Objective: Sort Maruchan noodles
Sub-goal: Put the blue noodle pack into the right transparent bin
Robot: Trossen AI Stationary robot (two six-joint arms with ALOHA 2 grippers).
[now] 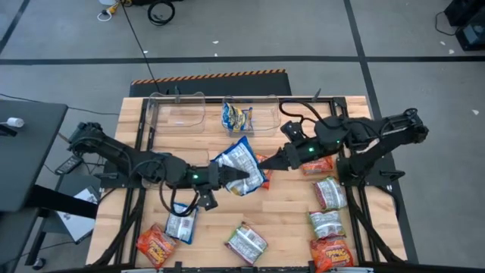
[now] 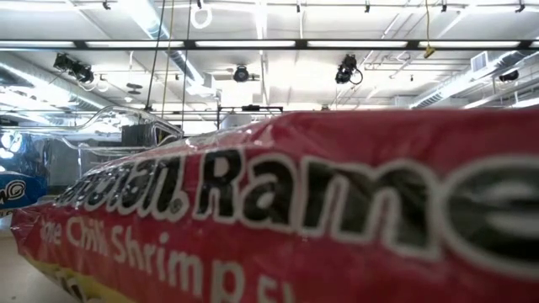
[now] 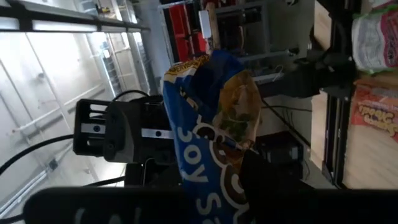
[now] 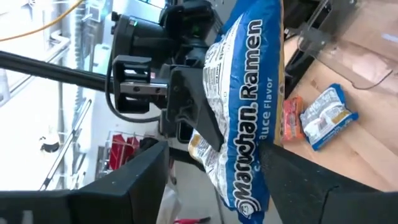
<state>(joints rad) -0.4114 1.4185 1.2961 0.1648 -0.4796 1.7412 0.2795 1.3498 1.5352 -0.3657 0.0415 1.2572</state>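
Observation:
A blue-and-white Maruchan packet (image 1: 242,163) is held in the air over the table's middle, standing on edge. My left gripper (image 1: 231,176) reaches in level from the left and is shut on it. My right gripper (image 1: 271,164) comes level from the right and is open. Its two fingers stand wide on either side of the packet's right end (image 4: 249,186). Other packets lie flat on the table: orange (image 1: 155,243), blue-and-white (image 1: 182,224) and green-and-white (image 1: 246,243). A further blue-and-yellow one (image 1: 236,117) lies in a clear bin. My left gripper pinches the packet between its two fingers, coming level from the table's left. One finger (image 4: 193,115) lies across the white printed back face (image 4: 217,74); the other is hidden behind the packet. The packet stands on edge, lifted clear of the table. My right gripper's one finger (image 4: 292,174) stands close beside the packet's blue front face; whether it touches cannot be told.
Two clear bins (image 1: 178,114) (image 1: 261,115) stand along the far edge. More packets lie at the right (image 1: 330,193) (image 1: 326,222) (image 1: 331,252) (image 1: 317,164), and one orange (image 1: 264,161) lies under the held packet. A red packet (image 2: 295,210) fills the low view.

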